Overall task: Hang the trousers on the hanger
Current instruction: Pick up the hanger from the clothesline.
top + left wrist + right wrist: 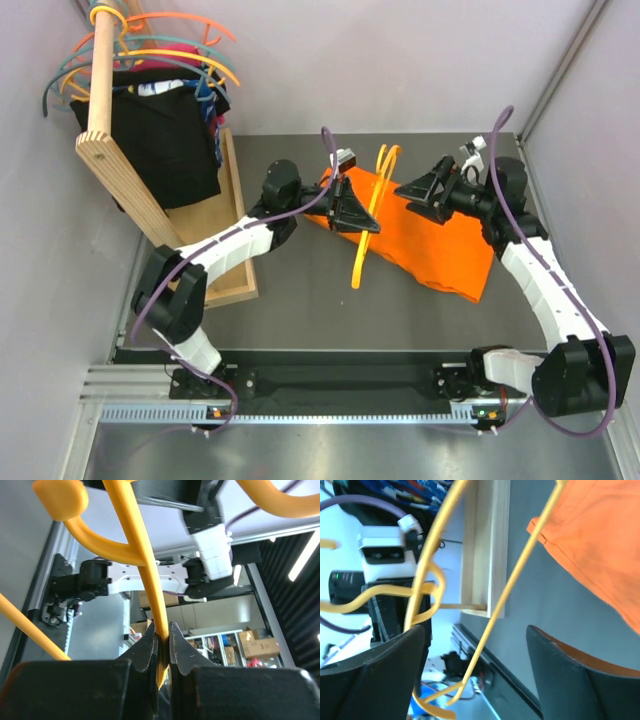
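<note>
Nearest of all, the two arms were fixed to the near edge of the gray counter [300,320]. The left arm reached away from there toward the middle. The right arm went up the right side and bent in toward the middle.

A little farther out, the near end of the yellow hanger [366,235] hung over the bare counter. The hanger ran from there toward the far side, and its hook was at the far end. I could not tell if the near end touched the counter.

The left gripper [162,640] was pinched tight on one thin bar of the hanger. In the left wrist view, the bar sat right between its two black fingers [145,650].

The orange trousers [445,250] lay flat on the counter, right of the middle. Their left end was under the hanger and the left gripper. They did not hang on the hanger.

The right gripper [412,197] was just right of the hanger, above the far part of the trousers. Its jaws stood wide apart and held nothing.

Farther off on the left stood a wooden rack [130,190]. A black garment [165,140] hung from it. Coral hangers [190,45] and teal hangers [75,65] sat at its top.
</note>
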Controlling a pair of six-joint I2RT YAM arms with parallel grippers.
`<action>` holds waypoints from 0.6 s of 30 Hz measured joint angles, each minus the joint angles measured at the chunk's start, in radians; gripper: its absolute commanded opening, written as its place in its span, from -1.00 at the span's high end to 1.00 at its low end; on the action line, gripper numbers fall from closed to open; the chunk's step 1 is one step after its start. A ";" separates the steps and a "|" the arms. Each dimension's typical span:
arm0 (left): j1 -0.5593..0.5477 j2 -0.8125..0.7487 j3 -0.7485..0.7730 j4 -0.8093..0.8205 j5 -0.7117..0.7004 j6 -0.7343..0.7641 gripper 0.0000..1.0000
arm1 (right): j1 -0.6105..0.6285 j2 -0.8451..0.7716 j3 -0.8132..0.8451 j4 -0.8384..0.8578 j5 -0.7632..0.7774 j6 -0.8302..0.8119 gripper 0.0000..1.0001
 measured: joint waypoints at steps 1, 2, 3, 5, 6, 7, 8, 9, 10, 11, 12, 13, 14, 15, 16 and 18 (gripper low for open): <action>0.000 0.010 -0.002 0.058 0.011 -0.041 1.00 | 0.000 -0.006 -0.038 0.051 0.010 0.057 -0.51; 0.000 0.017 -0.003 0.093 0.018 -0.065 1.00 | 0.000 -0.006 -0.058 0.074 0.021 0.093 -0.49; 0.000 0.024 -0.003 0.126 0.026 -0.090 1.00 | 0.002 -0.006 -0.075 0.098 0.035 0.132 -0.44; 0.000 0.035 -0.003 0.175 0.035 -0.127 1.00 | 0.002 -0.006 -0.090 0.130 0.062 0.192 -0.40; 0.000 0.038 -0.003 0.192 0.038 -0.143 1.00 | 0.002 -0.006 -0.090 0.150 0.076 0.220 -0.35; 0.000 0.040 -0.003 0.203 0.042 -0.154 1.00 | 0.002 -0.006 -0.090 0.170 0.082 0.235 -0.32; 0.000 0.040 -0.004 0.212 0.045 -0.163 1.00 | 0.002 -0.007 -0.090 0.193 0.091 0.257 -0.27; 0.000 0.040 -0.004 0.222 0.048 -0.171 1.00 | 0.003 -0.008 -0.090 0.215 0.102 0.278 -0.19; 0.000 0.040 -0.004 0.232 0.051 -0.174 1.00 | 0.005 -0.010 -0.090 0.235 0.111 0.295 -0.19; 0.000 0.040 -0.004 0.237 0.051 -0.177 1.00 | 0.007 -0.012 -0.090 0.250 0.120 0.309 -0.19; 0.000 0.040 -0.004 0.238 0.053 -0.178 1.00 | 0.011 -0.013 -0.090 0.265 0.130 0.319 -0.19; -0.002 0.040 -0.004 0.240 0.054 -0.179 1.00 | 0.016 -0.013 -0.089 0.278 0.139 0.325 -0.19; -0.003 0.040 -0.004 0.241 0.054 -0.180 1.00 | 0.023 -0.013 -0.089 0.288 0.145 0.328 -0.20; -0.005 0.040 -0.004 0.242 0.054 -0.180 1.00 | 0.027 -0.012 -0.089 0.294 0.150 0.335 -0.20; -0.008 0.040 -0.004 0.242 0.054 -0.180 1.00 | 0.034 -0.009 -0.089 0.300 0.153 0.339 -0.20; -0.015 0.040 -0.004 0.241 0.054 -0.179 1.00 | 0.047 0.001 -0.088 0.319 0.163 0.351 -0.19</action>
